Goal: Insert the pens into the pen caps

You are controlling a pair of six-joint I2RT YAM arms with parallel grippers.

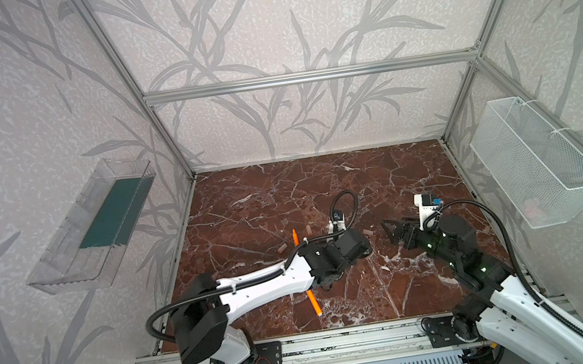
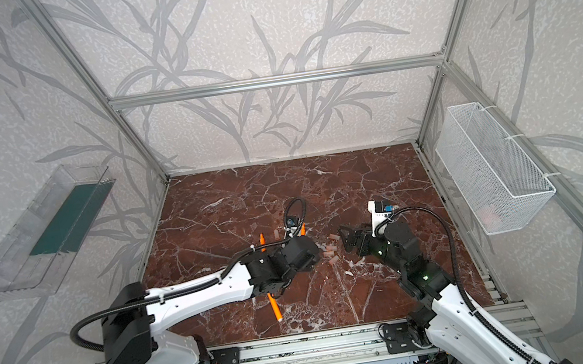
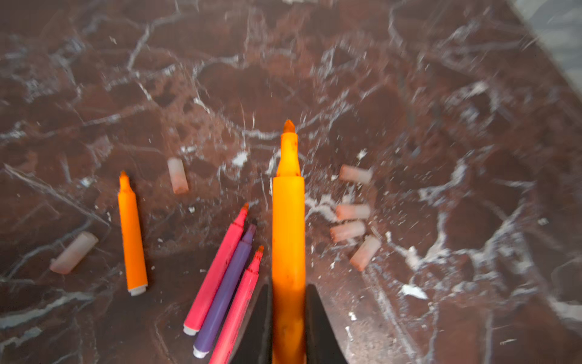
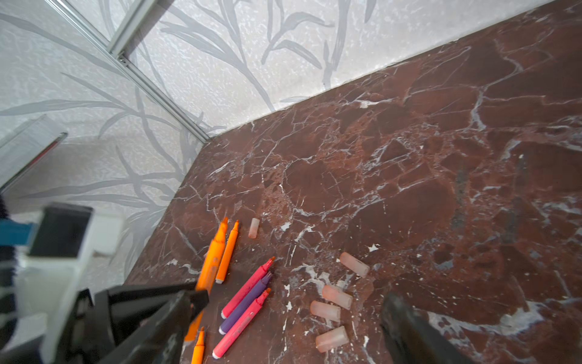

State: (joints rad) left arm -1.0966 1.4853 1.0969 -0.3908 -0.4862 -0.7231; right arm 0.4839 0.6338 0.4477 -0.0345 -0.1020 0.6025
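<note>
In the left wrist view my left gripper (image 3: 288, 293) is shut on an orange pen (image 3: 288, 220), whose tip points away over the marble. Beside it lie another orange pen (image 3: 132, 239), two pink-red pens (image 3: 217, 274) and a purple pen (image 3: 226, 290). Several pale pen caps (image 3: 352, 211) lie loose to the other side, plus two (image 3: 178, 175) near the lying orange pen. A third orange pen (image 1: 314, 303) lies near the front under the left arm. My right gripper (image 4: 293, 302) is open above the cluster of caps (image 4: 337, 296), holding nothing; it also shows in both top views (image 1: 391, 230) (image 2: 346, 235).
A white wire basket (image 1: 538, 160) hangs on the right wall and a clear plastic tray (image 1: 91, 226) on the left wall. Aluminium frame posts stand at the table's corners. The left arm (image 1: 265, 283) stretches across the front of the marble table (image 1: 283, 191).
</note>
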